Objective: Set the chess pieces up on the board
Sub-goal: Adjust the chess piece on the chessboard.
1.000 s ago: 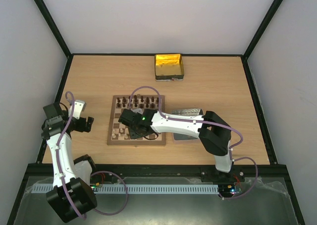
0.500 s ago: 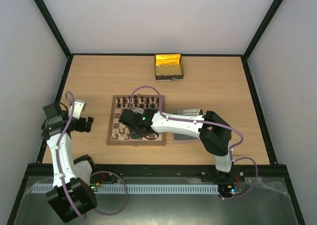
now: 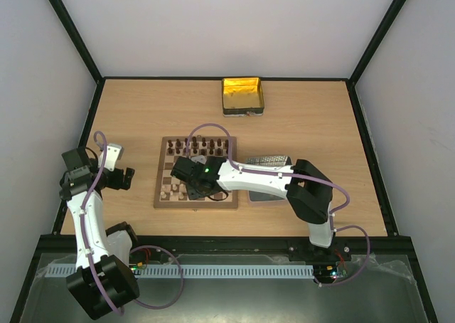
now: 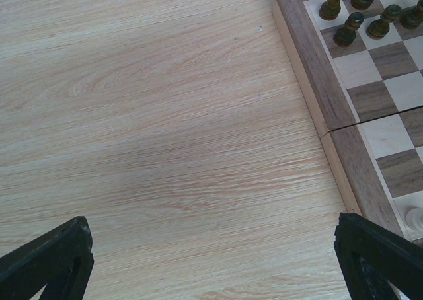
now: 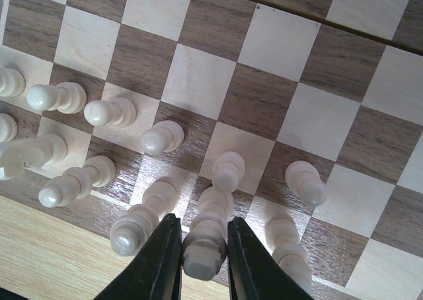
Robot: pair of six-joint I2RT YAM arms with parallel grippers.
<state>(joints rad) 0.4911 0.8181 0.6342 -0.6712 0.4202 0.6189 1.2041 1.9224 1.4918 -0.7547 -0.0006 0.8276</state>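
The board (image 3: 196, 205) lies mid-table, with dark brown pieces (image 3: 199, 146) along its far rows and cream pieces in its near rows. My right gripper (image 3: 190, 191) is over the near edge. In the right wrist view its jaws (image 5: 203, 260) are shut on a cream piece (image 5: 206, 240) standing on a back-row square, with a cream piece (image 5: 142, 221) to its left, another (image 5: 287, 244) to its right and a pawn (image 5: 228, 171) in front. My left gripper (image 3: 128, 177) is open and empty over bare table, left of the board's border (image 4: 344, 115).
A yellow-gold tin (image 3: 243, 95) sits at the far middle. A flat grey tray (image 3: 274, 159) lies right of the board, partly under my right arm. Dark pieces (image 4: 350, 29) and one cream piece (image 4: 415, 215) show at the board's left side.
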